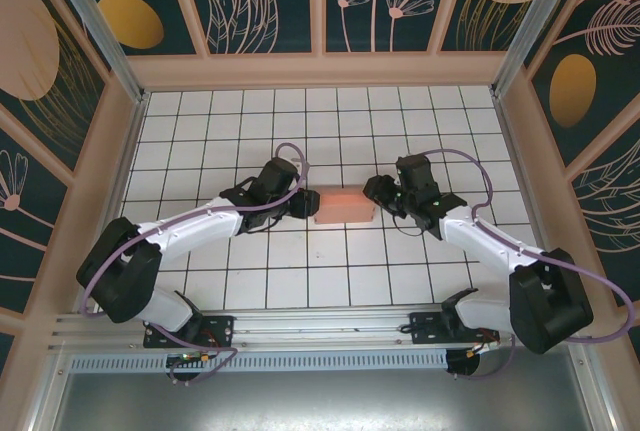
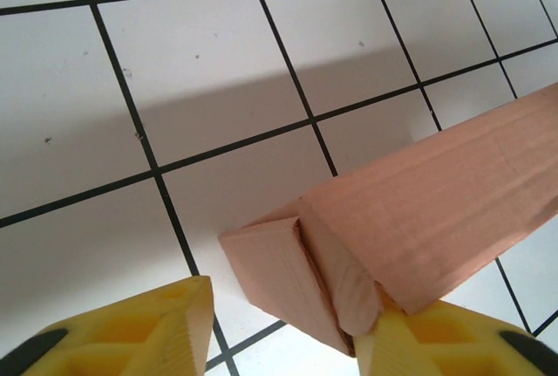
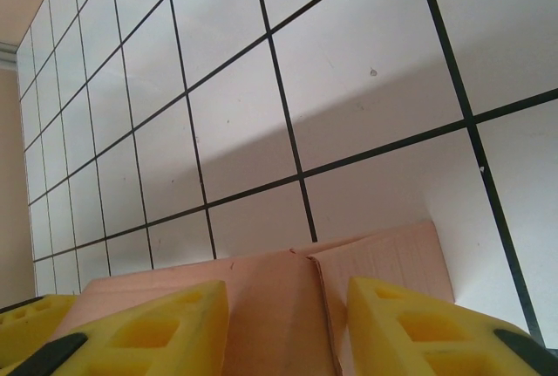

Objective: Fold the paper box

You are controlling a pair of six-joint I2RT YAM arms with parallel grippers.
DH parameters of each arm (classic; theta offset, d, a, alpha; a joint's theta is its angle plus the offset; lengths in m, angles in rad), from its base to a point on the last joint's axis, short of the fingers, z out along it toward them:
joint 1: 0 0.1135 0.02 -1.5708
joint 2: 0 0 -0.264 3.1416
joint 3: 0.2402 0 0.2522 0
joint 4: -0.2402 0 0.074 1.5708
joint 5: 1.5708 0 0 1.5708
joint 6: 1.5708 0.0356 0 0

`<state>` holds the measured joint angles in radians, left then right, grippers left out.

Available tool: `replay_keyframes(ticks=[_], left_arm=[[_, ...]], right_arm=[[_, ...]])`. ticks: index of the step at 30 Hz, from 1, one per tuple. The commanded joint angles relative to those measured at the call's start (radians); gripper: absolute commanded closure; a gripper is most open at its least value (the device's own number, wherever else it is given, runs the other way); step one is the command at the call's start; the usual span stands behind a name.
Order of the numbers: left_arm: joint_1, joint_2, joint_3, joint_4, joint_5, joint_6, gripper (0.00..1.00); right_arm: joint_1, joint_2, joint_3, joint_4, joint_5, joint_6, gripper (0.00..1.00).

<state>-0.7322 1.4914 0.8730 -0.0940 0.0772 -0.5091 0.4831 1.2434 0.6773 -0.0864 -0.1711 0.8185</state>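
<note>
The paper box (image 1: 345, 206) is a salmon-pink, shallow rectangular box lying on the white tiled floor between the two arms. My left gripper (image 1: 305, 203) is at its left end. In the left wrist view the box's end (image 2: 288, 284), with a folded flap, sits between the yellow fingers of my left gripper (image 2: 288, 332). The jaws are open: the right finger (image 2: 427, 341) touches the flap and the left finger (image 2: 157, 328) stands clear of the card. My right gripper (image 1: 376, 194) is at the box's right end. There its jaws (image 3: 288, 332) are open, over the pink card (image 3: 279, 297).
The white tiled floor (image 1: 300, 121) stretches to dark, leaf-patterned walls in pale wooden frames (image 1: 320, 69) at the back and sides. An aluminium rail (image 1: 300, 336) with both arm bases runs along the near edge.
</note>
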Motion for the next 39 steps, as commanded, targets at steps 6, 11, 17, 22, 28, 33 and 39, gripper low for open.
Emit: replay_keyframes(ticks=[6, 11, 17, 22, 28, 33, 39], left_arm=[[-0.008, -0.035, 0.029, -0.112, 0.079, 0.032, 0.41], [-0.007, -0.058, 0.031, -0.131, 0.126, 0.056, 0.33], [-0.007, -0.072, 0.032, -0.138, 0.162, 0.08, 0.27], [-0.007, -0.105, 0.022, -0.086, 0.243, 0.072, 0.21], [0.031, -0.163, -0.044, 0.095, 0.294, -0.132, 0.16], [0.034, -0.145, -0.066, 0.151, 0.239, -0.253, 0.32], [0.036, -0.074, -0.082, 0.145, 0.204, -0.268, 0.5]], right_arm=[[-0.001, 0.036, -0.032, 0.017, 0.01, 0.026, 0.59], [-0.001, 0.044, -0.035, 0.019, 0.019, 0.029, 0.59], [-0.001, 0.053, -0.038, 0.024, 0.019, 0.031, 0.59], [-0.001, 0.057, -0.042, 0.031, 0.019, 0.03, 0.59], [-0.001, 0.059, -0.045, 0.037, 0.013, 0.03, 0.59], [-0.001, 0.054, -0.047, 0.038, 0.013, 0.027, 0.59], [-0.001, 0.044, -0.047, 0.032, 0.016, 0.026, 0.58]])
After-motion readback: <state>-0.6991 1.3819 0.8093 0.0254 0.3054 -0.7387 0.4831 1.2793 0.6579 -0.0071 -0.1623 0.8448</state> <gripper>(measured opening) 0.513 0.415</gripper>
